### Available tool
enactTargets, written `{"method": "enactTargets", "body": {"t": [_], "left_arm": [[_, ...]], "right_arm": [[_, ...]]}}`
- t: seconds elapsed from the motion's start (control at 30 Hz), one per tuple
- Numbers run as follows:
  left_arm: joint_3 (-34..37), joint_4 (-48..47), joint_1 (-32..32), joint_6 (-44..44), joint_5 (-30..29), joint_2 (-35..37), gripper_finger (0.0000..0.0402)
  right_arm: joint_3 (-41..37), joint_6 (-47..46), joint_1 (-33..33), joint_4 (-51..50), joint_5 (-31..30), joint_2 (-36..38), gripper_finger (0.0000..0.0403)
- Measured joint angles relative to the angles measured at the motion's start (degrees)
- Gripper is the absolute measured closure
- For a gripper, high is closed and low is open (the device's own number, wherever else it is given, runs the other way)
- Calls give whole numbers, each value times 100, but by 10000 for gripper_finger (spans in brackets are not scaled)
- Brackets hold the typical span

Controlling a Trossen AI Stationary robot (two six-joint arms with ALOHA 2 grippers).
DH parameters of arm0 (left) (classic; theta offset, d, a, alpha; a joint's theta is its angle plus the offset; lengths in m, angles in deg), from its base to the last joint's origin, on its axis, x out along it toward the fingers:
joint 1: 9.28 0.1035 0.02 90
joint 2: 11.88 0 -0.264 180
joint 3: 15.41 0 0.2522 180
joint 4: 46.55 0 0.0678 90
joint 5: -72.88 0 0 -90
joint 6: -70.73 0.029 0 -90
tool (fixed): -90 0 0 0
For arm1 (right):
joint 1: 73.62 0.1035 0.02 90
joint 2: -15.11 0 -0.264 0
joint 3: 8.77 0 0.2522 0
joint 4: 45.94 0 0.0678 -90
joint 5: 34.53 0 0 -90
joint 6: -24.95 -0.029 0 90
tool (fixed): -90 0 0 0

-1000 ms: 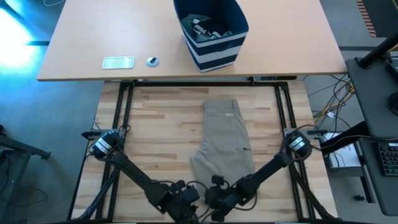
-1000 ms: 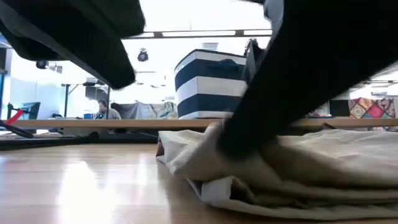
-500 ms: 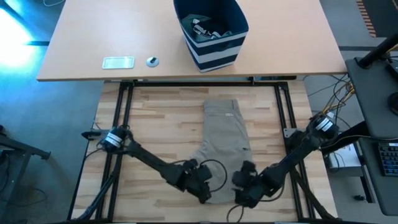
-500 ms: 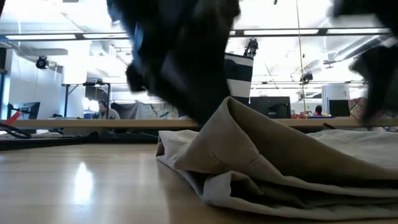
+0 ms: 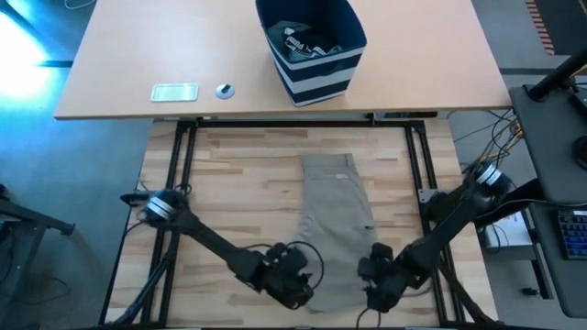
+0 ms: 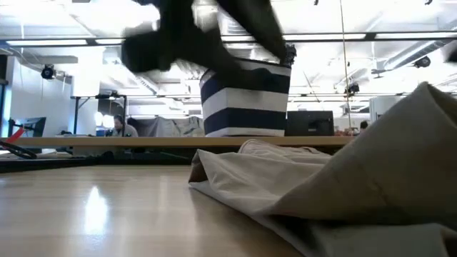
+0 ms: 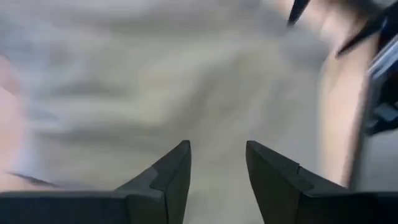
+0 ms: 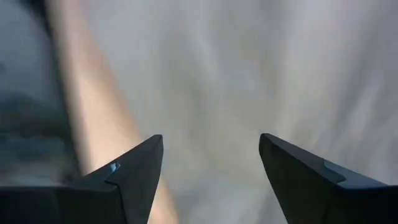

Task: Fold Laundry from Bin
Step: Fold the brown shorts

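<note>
The beige garment (image 5: pixel 335 220) lies lengthwise down the middle of the wooden table (image 5: pixel 238 192). In the low view a ridge of it (image 6: pixel 400 143) rises close to the near edge, at the right. My left gripper (image 5: pixel 295 284) is open by a narrow gap beside the garment's near left edge; the left wrist view (image 7: pixel 217 155) shows mostly cloth beyond its fingers. My right gripper (image 5: pixel 378 284) hangs part open (image 8: pixel 211 149) over the garment's near right edge. The striped navy bin (image 5: pixel 312 46) stands on the far desk with more laundry (image 5: pixel 307 41) inside.
On the far desk (image 5: pixel 138 55) lie a small white flat device (image 5: pixel 174 92) and a small round object (image 5: pixel 225 90). Bare wood lies left and right of the garment. Black frame rails (image 5: pixel 179 183) run along the table's sides.
My right gripper has swung toward the table's right edge, off the garment's near end. My left gripper has gone rightward to that end's left side. The garment's near end was bunched up. It now reaches closer to the near edge and lies longer, and the fold that stood under my left gripper has sunk.
</note>
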Motion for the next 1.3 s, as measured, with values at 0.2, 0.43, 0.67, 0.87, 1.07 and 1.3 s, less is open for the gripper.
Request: {"method": "enactTargets", "body": {"t": [0.2, 0.43, 0.67, 0.87, 1.07, 1.3], "left_arm": [[19, -1303, 226, -9, -654, 534, 241], [423, -1257, 771, 426, -97, 507, 239], [1909, 428, 1105, 382, 659, 340, 239], [2736, 1569, 1106, 83, 916, 418, 239], [2829, 1537, 1114, 37, 1054, 737, 239], [3005, 1558, 1385, 614, 694, 1483, 239]], "right_arm": [[89, 1050, -1004, -489, -763, 1162, 146], [-690, 2626, -2796, 543, -379, 1523, 206], [-1433, 2938, -3907, 1143, 111, 838, 286], [-1791, 3430, -4523, 1096, 109, 75, 320], [-1380, 4129, -4990, 732, 580, -3, 303], [-569, 4973, -5943, 396, 547, 472, 292]]}}
